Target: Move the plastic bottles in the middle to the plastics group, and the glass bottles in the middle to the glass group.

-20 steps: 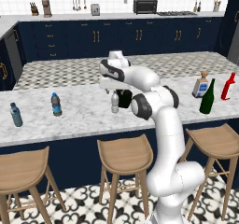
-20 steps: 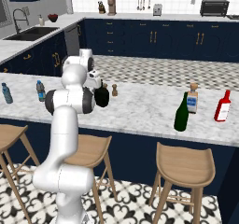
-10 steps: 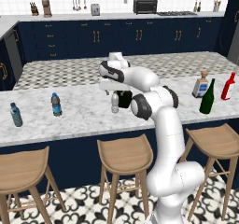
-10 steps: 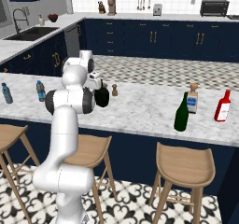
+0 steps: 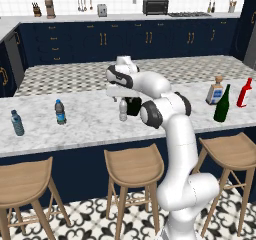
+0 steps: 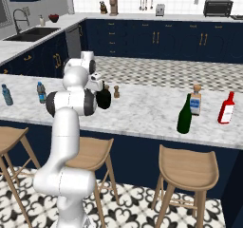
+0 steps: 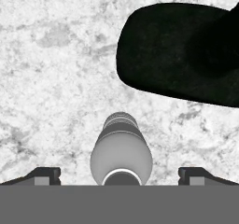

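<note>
A white marble island counter (image 5: 90, 126) runs across the kitchen; three wooden bar stools stand along its near side, one at the middle (image 5: 134, 165); two tiny brown shakers (image 6: 116, 91) stand close together on the marble; dark navy cabinets (image 5: 100, 41) line the back wall under a pale worktop; on it sit a black toaster oven (image 5: 155, 6), a knife block (image 5: 36, 9) and a small toaster (image 5: 102, 10); a sink with a tall faucet (image 6: 19, 20) lies at the left; the floor is patterned tile (image 6: 133, 213).
</note>
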Robot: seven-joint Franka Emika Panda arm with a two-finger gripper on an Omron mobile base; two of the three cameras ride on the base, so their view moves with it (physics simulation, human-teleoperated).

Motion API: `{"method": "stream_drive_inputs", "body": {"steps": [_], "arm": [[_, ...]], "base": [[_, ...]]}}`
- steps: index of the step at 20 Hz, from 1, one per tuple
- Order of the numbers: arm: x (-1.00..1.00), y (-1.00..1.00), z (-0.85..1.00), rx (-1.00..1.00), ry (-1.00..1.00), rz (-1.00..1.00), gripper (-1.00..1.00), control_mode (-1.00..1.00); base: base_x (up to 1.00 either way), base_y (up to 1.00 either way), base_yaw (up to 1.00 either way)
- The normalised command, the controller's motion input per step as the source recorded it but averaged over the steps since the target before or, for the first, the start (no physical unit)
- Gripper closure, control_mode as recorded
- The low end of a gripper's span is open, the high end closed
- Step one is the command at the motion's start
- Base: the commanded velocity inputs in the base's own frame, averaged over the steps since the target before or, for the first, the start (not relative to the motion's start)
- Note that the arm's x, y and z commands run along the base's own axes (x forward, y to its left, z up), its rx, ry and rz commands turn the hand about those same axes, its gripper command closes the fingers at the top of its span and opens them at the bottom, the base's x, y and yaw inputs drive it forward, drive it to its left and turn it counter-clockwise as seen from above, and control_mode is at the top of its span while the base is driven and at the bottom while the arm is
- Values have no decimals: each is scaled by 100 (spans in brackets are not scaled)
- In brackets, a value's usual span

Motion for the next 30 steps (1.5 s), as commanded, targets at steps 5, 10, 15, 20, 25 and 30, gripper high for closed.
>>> {"method": "stream_drive_inputs", "body": {"steps": [5,10,15,20,25,30], "arm": [[0,0,0,0,0,0,100,-100],[0,0,0,0,0,0,100,-100],[0,0,0,0,0,0,100,-100],[-11,29,27,0,1,1,100,-100],[-80,56,30,0,2,7,100,-100],[-95,59,8,0,1,13,100,-100]], "base": [[0,0,0],[0,0,0],[0,0,0],[0,0,0],[0,0,0],[0,0,0]]}}
